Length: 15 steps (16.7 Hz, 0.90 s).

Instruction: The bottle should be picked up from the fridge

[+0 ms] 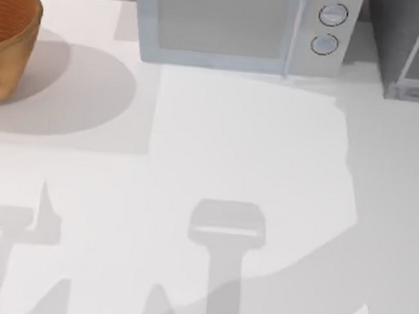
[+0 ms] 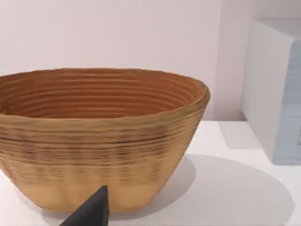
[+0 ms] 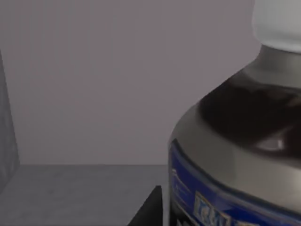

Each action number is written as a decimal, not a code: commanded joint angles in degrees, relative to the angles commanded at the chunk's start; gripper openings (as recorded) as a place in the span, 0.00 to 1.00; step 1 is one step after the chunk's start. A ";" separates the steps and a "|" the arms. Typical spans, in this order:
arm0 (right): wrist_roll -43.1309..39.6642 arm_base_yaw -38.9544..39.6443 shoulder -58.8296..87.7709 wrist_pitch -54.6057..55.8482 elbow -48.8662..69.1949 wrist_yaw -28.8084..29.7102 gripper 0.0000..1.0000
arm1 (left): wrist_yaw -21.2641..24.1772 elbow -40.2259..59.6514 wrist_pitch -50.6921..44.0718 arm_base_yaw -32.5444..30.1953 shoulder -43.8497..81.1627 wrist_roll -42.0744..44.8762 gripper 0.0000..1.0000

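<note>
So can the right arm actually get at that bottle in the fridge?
Probably yes. In the right wrist view the bottle looms very close, standing inside the fridge with nothing between camera and bottle.

Setting: a rendered kitchen counter, simulated rather than real. Evidence, listed from my own fingers outward:

- White table (image 1: 216, 165), flat and featureless, with hard-edged shadows; a plain pale wall behind it.
- Wicker basket (image 2: 99, 136), round and ribbed, straight ahead of my left finger (image 2: 91, 212) and close to it.
- Microwave (image 1: 239, 24), pale bluish-white with two round knobs, at the back of the table, beyond the basket from my left side.
- Fridge (image 1: 417, 50), dark grey cabinet with pale frame edges, right of the microwave.
- Bottle (image 3: 235, 155), blue label band and white cap, just beside my right finger inside grey walls.
</note>
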 joint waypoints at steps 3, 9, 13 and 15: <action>0.00 0.00 0.00 0.00 0.00 0.00 0.00 | 0.00 0.00 0.00 0.00 0.00 0.00 1.00; 0.07 -0.18 -0.28 -0.18 0.02 -0.01 0.00 | 0.00 0.00 0.00 0.00 0.00 0.00 1.00; 0.09 -0.16 -3.15 -3.99 1.08 -0.05 0.00 | 0.00 0.00 0.00 0.00 0.00 0.00 1.00; 0.13 -0.16 -4.47 -5.76 1.59 -0.08 0.00 | 0.00 0.00 0.00 0.00 0.00 0.00 1.00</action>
